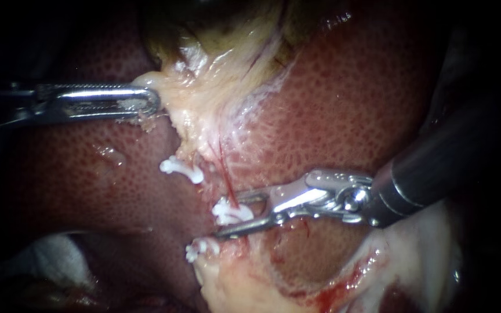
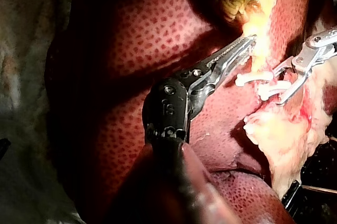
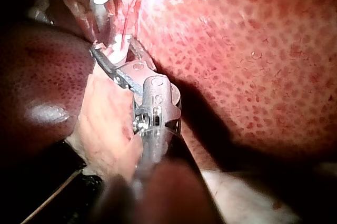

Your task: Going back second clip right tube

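Nearest the endoscope, a lower clip [image 1: 201, 250] is seen at the edge of the pale tissue [image 1: 244, 284]; just beyond it, the second clip [image 1: 227, 210] is set across the right tube [image 1: 225, 177], whose long axis runs on toward the gallbladder [image 1: 227, 35]; the right instrument [image 1: 231, 219] is held with jaws narrowly parted, that clip lying between them; its shaft lies crosswise to the tube, so a straight pull back rightward along the shaft is judged necessary; farthest, the left instrument [image 1: 146, 104] is clamped on gallbladder-side tissue [image 1: 195, 101].
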